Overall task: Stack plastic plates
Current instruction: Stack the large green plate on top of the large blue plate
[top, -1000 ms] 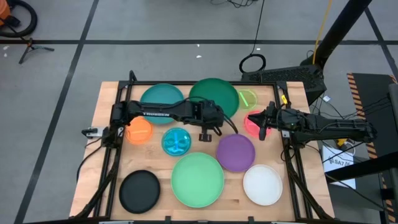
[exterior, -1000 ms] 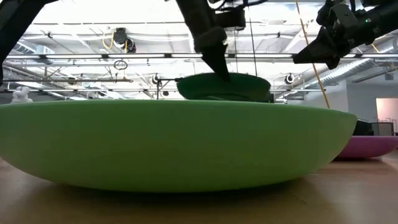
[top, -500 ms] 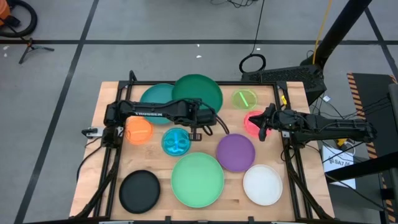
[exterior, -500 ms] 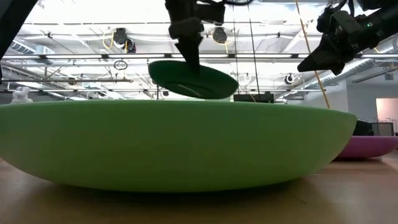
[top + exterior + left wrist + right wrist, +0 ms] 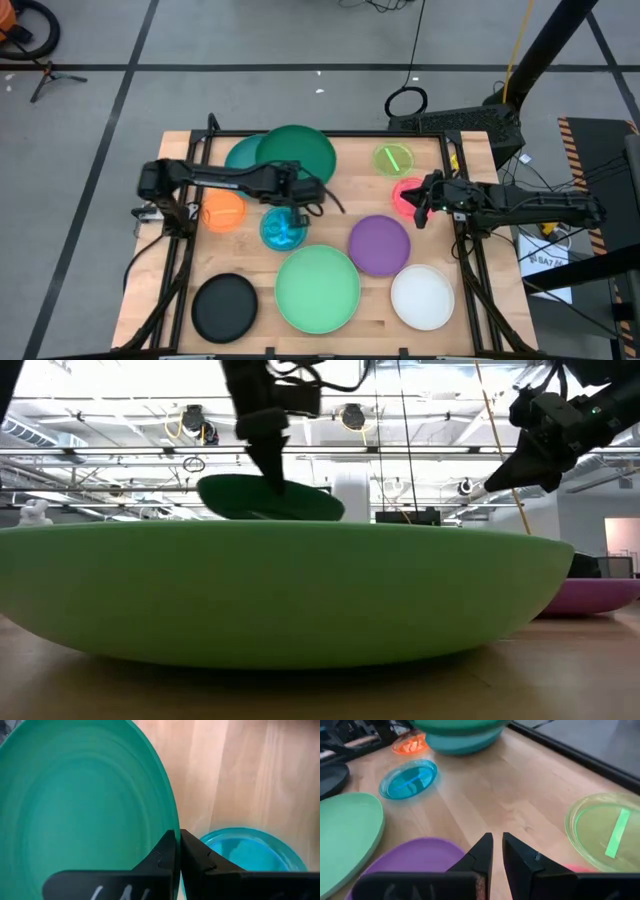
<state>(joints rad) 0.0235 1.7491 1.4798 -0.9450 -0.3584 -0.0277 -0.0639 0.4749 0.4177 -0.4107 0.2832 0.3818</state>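
My left gripper (image 5: 296, 196) is shut on the dark green plate (image 5: 296, 155), which hangs above the teal plate (image 5: 240, 154) at the table's far left; the dark green plate also shows in the low view (image 5: 270, 500). The blue plate (image 5: 283, 229), orange plate (image 5: 222, 211), mint green plate (image 5: 318, 288), purple plate (image 5: 380, 243), white plate (image 5: 422, 296), black plate (image 5: 224, 306) and lime plate (image 5: 395, 158) lie flat on the table. My right gripper (image 5: 419, 207) hovers shut over the pink plate (image 5: 405, 192). My left gripper pinches the dark green plate's near rim (image 5: 169, 822) between its two fingers, one on the inner face and one on the outer. The fingers come from above, pointing down. The plate is lifted clear, a little tilted, and reaches out toward the far edge over the teal plate.
A black frame rail (image 5: 300, 133) runs along the table's far edge. Bare wood (image 5: 345, 205) lies between the blue, purple and lime plates. The big mint green plate (image 5: 270, 590) fills the low view's foreground.
My left gripper has carried the dark green plate toward the table's left edge, from beside the lime plate to over the teal plate. The plate has stayed lifted and has tipped a little on the way.
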